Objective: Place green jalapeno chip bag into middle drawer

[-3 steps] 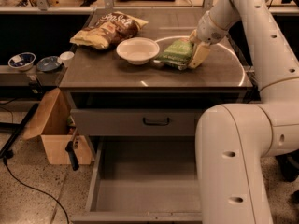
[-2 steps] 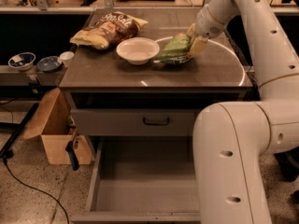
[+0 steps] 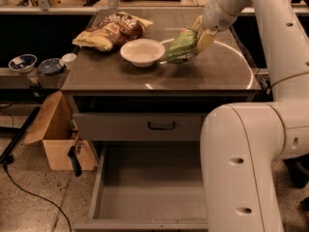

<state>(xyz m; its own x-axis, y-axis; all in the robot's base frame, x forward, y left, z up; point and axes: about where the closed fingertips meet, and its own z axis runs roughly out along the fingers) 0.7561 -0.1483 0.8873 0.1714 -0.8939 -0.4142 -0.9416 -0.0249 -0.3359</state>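
The green jalapeno chip bag (image 3: 179, 46) hangs tilted in my gripper (image 3: 199, 35), lifted off the cabinet top just right of a white bowl (image 3: 142, 51). The gripper is shut on the bag's right end, its pale fingers (image 3: 204, 39) pinching it. The middle drawer (image 3: 149, 190) is pulled open low at the front, its flat grey floor bare. My white arm covers the drawer's right side.
A brown-and-yellow chip bag (image 3: 110, 31) lies at the back left of the cabinet top (image 3: 203, 71). A closed drawer front with a dark handle (image 3: 161, 125) sits above the open drawer. A cardboard box (image 3: 58, 139) and small bowls (image 3: 23, 62) stand at the left.
The gripper has lifted the green bag off the cabinet top and carried it slightly up and left, toward the bowl.
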